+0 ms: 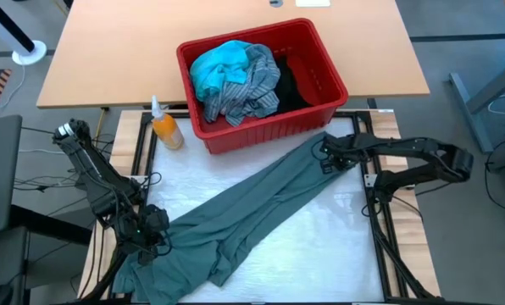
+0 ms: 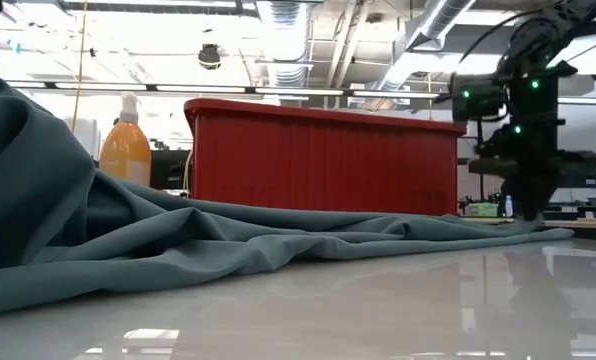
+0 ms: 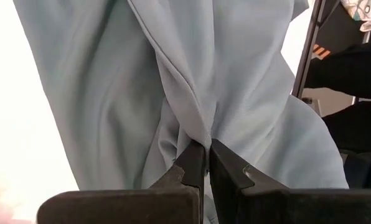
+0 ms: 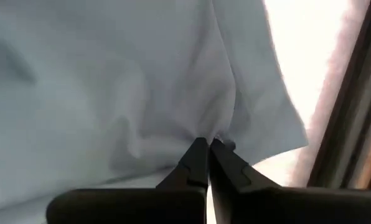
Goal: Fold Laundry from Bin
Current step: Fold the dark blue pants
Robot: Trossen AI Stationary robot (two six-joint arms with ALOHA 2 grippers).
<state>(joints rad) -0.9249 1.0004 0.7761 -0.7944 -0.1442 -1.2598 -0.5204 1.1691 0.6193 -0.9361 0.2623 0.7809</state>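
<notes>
Bin (image 1: 320, 102) beside orange bottle (image 1: 166, 129), both arms' fingers clamped on grey-green garment (image 1: 261, 207).

The dark left arm reaches in from the table's left edge, bent at the elbow, its two-finger left gripper (image 1: 151, 230) low at the near left corner of the work surface. Its fingers (image 3: 195, 163) are pressed together (a fold of grey-green cloth (image 3: 192, 93) pinched between the tips). The dark right arm stretches in from the right side, its right gripper (image 1: 327, 155) likewise clamped on that cloth's far end.
</notes>
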